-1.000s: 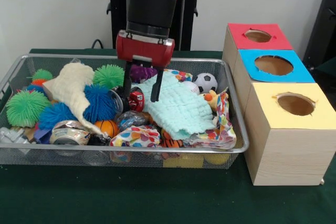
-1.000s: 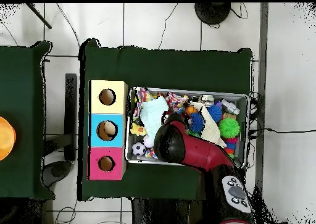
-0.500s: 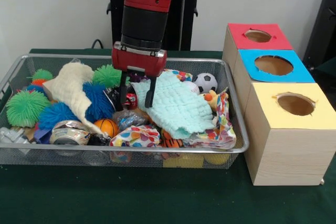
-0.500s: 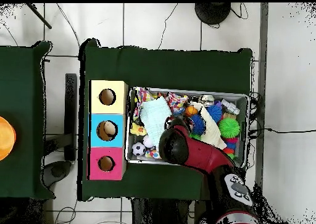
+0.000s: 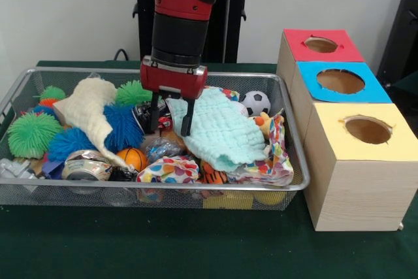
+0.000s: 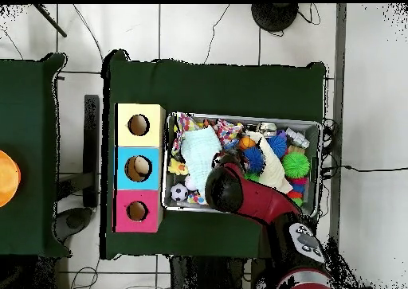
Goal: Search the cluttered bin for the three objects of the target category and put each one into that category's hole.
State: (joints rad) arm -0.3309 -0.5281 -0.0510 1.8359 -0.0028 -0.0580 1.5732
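The wire mesh bin [image 5: 196, 188] holds a heap of toys and cloths. My gripper [image 5: 170, 127] is low in the bin's middle, open, its two black fingers [image 5: 186, 119] down either side of a small red printed can [image 5: 164, 122]; whether they touch it I cannot tell. A second can [image 5: 85, 166] with a silvery top lies at the bin's front left. The blue-topped hole [image 5: 341, 81] is in the middle box to the right. In the overhead view my arm [image 6: 239, 194] hides the gripper over the bin [image 6: 239, 115]; the blue hole [image 6: 140, 167] shows there.
A mint cloth [image 5: 219, 129] lies right beside the gripper and a cream cloth [image 5: 88, 109] to its left. Blue [image 5: 124, 129] and green [image 5: 29, 134] puff balls, a soccer ball [image 5: 256, 102] and an orange ball [image 5: 132, 158] crowd round. Red-topped [image 5: 321, 44] and yellow-topped [image 5: 368, 130] holes flank the blue one.
My gripper has moved a little left and sunk lower into the bin, so its fingers now straddle the red can. Most of the clutter has not moved.
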